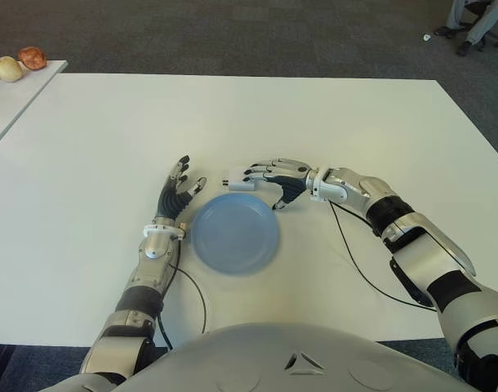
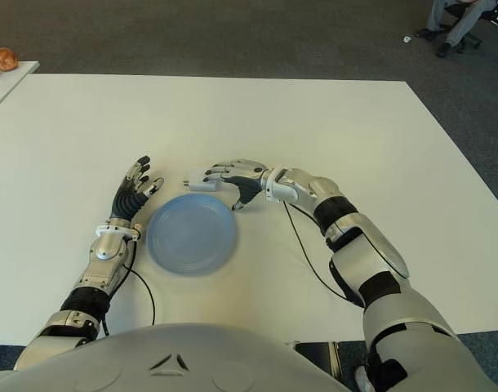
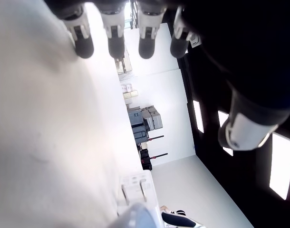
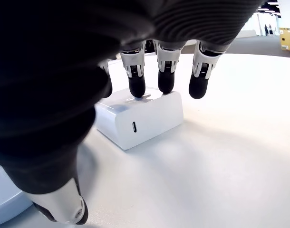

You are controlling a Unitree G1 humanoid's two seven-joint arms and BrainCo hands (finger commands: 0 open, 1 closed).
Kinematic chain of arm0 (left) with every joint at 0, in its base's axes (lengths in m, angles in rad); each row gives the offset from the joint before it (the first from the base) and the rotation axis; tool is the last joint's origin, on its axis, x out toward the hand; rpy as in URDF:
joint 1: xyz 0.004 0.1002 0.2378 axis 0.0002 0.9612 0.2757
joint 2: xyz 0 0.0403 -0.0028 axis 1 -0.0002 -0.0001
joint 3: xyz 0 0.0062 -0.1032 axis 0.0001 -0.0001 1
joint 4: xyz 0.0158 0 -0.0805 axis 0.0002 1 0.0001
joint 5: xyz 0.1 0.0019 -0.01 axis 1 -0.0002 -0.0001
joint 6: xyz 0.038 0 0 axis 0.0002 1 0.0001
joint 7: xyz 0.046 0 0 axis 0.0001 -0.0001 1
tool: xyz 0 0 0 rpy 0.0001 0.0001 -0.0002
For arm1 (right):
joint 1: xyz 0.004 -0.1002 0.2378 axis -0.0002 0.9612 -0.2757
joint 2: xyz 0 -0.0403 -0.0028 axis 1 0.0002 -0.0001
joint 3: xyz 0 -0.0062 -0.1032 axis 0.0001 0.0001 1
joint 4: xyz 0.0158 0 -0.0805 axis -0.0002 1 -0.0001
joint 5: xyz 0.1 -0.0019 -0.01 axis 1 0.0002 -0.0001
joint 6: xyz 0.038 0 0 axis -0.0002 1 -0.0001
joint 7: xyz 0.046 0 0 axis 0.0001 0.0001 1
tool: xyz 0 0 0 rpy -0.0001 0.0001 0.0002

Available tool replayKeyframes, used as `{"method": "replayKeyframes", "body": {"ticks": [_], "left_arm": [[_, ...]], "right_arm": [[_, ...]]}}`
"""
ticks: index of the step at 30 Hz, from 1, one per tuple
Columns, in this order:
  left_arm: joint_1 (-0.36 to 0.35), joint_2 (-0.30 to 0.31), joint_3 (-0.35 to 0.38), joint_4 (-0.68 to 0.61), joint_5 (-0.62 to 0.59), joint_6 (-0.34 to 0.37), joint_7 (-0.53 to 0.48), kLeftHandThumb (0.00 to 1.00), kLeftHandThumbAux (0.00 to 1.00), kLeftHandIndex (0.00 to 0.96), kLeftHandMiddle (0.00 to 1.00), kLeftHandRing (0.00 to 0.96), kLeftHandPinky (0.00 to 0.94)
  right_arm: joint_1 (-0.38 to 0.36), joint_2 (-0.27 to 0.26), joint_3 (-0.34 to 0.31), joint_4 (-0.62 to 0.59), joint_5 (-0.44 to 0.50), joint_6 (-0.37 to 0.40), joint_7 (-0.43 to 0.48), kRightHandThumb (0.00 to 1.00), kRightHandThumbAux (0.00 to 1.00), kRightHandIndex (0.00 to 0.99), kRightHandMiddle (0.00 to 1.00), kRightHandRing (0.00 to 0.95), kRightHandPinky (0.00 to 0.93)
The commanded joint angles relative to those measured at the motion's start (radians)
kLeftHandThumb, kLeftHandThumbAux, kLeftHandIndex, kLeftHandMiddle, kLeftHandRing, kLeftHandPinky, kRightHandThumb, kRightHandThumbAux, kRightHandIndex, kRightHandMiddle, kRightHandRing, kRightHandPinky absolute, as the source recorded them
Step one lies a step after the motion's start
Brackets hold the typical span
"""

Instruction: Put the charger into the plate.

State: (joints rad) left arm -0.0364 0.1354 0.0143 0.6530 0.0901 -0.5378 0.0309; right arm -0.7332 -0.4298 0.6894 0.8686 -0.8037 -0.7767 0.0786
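The charger [image 4: 140, 118], a small, rigid, smooth and likely light block, lies on the table [image 1: 355, 131] under the right robot hand [image 1: 269, 178]'s spread fingertips [image 4: 137, 84], ungrasped, just beyond the plate [image 1: 235, 233]; pinch its flat sides.

Silver-and-black segmented arms — black-tipped fingers [image 4: 136, 84], thin black cables along forearms.

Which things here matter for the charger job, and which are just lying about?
Job:
charger, on the table, right hand fingertips on top of it
blue plate, empty
left hand, open beside the plate's left

Lying about:
round items on side table
person's legs
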Motion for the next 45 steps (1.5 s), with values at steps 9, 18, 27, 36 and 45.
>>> {"method": "replayKeyframes", "body": {"ticks": [9, 18, 27, 36, 45], "left_arm": [[0.098, -0.031, -0.024, 0.034, 0.006, 0.094, -0.014, 0.0, 0.552, 0.038, 0.05, 0.036, 0.028], [0.104, -0.033, -0.025, 0.02, 0.006, 0.098, -0.012, 0.0, 0.552, 0.034, 0.05, 0.037, 0.032], [0.115, -0.034, -0.026, -0.002, 0.008, 0.107, -0.012, 0.0, 0.553, 0.032, 0.051, 0.037, 0.026], [0.121, -0.037, -0.025, -0.011, 0.005, 0.093, -0.008, 0.0, 0.553, 0.033, 0.054, 0.041, 0.036], [0.128, -0.037, -0.027, -0.033, 0.01, 0.108, -0.001, 0.0, 0.551, 0.039, 0.059, 0.045, 0.036]], "right_arm": [[0.008, -0.023, 0.014, 0.017, -0.015, -0.022, 0.033, 0.0, 0.802, 0.018, 0.089, 0.092, 0.126], [-0.001, -0.033, 0.021, 0.016, -0.023, -0.024, 0.044, 0.0, 0.806, 0.017, 0.089, 0.093, 0.126], [0.001, -0.041, 0.022, 0.012, -0.035, -0.016, 0.039, 0.0, 0.804, 0.019, 0.087, 0.091, 0.124], [0.003, -0.076, 0.029, 0.018, -0.064, -0.03, 0.011, 0.0, 0.796, 0.025, 0.093, 0.092, 0.114], [0.015, -0.174, 0.014, -0.031, -0.061, -0.071, 0.025, 0.0, 0.755, 0.039, 0.1, 0.087, 0.09]]}}
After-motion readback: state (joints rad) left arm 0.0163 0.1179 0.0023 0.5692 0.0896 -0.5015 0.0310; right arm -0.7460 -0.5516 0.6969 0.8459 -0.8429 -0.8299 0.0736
